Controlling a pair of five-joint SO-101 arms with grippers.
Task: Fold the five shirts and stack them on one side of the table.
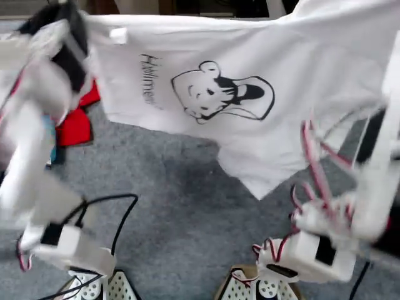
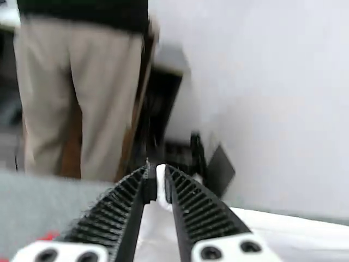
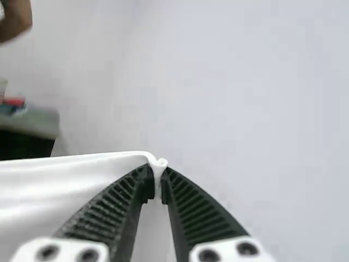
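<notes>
shirt (image 1: 262,56): white, black line-drawn figure and thin dark lettering on front | cloth (image 1: 75,125) beside shirt: red | table (image 1: 181,206) below shirt: mottled grey | left gripper (image 2: 156,183), right gripper (image 3: 156,174): black, ribbed, white bases | wires (image 1: 314,172) below shirt: red

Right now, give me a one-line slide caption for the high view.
Left arm and right arm hold a white printed shirt stretched above the grey table, red cloth beside the left arm.
</notes>
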